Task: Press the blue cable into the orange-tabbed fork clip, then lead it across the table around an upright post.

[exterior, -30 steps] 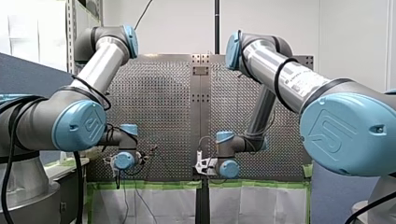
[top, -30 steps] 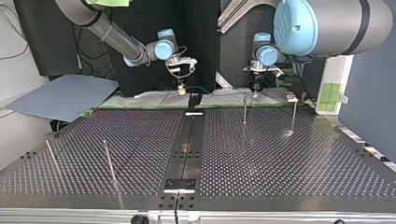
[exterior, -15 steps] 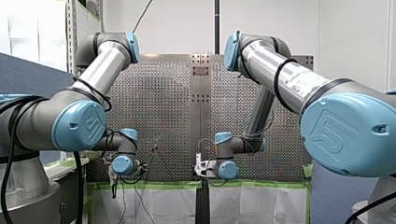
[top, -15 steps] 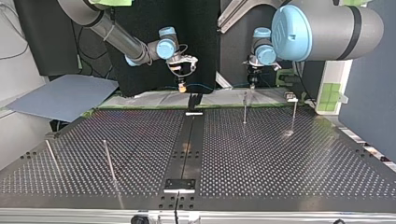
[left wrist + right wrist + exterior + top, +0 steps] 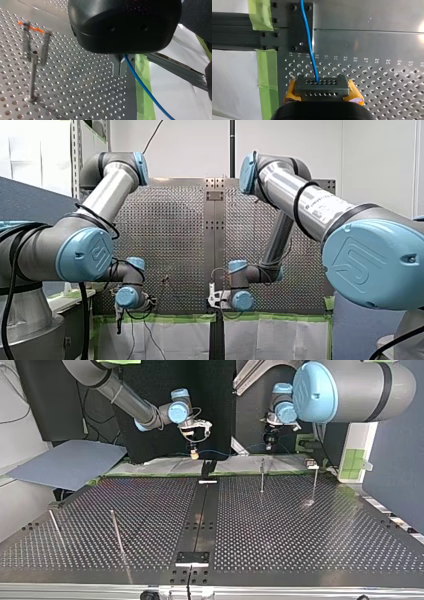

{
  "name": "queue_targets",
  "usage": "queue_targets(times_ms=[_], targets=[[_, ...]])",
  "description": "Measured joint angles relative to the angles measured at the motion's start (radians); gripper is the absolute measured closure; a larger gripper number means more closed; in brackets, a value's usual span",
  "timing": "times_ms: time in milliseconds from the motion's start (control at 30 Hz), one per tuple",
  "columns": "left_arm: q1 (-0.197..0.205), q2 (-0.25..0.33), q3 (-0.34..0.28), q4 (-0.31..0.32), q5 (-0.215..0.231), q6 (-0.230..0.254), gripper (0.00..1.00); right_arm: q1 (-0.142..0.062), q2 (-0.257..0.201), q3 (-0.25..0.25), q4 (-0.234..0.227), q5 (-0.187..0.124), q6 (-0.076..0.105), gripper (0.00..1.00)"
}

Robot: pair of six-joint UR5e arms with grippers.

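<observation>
1. Right wrist view: my right gripper [image 5: 321, 86] has its yellow-padded jaws pinched on the blue cable [image 5: 308, 42], which runs straight ahead of them.
2. My left gripper [image 5: 119, 68] pinches it too; the orange-tabbed fork clip [image 5: 33, 53] stands off beside it, apart from the cable.

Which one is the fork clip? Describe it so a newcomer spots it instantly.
Left wrist view: on the perforated table, ahead of my left gripper and away from the blue cable, one thin metal stem stands upright. That is the fork clip: its top splits into two prongs tipped with orange tabs, whereas the posts at the top view's left are plain rods.
</observation>
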Motion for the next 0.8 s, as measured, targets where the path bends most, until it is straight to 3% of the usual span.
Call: queue_targets(times_ms=[233, 400, 567, 800], targets=[[-0.006, 0.061, -0.017, -0.008, -0.012, -0.033, 1.00, 0.016, -0.025, -0.006, 0.000, 0.015, 0.000, 1.00], [-0.006, 0.094, -0.019, -0.002, -0.013, -0.048, 1.00, 0.022, -0.027, -0.013, 0.000, 0.015, 0.015, 1.00], [-0.001, 0.100, -0.018, 0.007, -0.014, -0.056, 1.00, 0.022, -0.027, -0.018, -0.001, 0.009, 0.026, 1.00], [0.007, 0.101, -0.016, 0.048, -0.016, -0.100, 1.00, 0.022, -0.027, -0.023, -0.002, 0.005, 0.028, 1.00]])
